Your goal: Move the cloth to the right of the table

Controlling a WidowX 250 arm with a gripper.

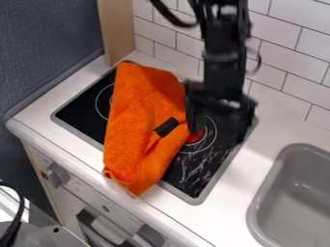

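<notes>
Fingers of the gripper (220, 123) wide apart, nothing seen held: 1 close by the orange cloth's (138, 125) right edge, 1 out over the black hob (197, 176). Probably set wide to make room for thick fabric; the cloth's edge looks the easiest bite. Cloth lies bunched across the hob's left and middle, near end at the counter's (169, 212) front, so likely lift before going right, else it drags. Strip before the sink (283, 193) looks like a sensible drop spot.
</notes>
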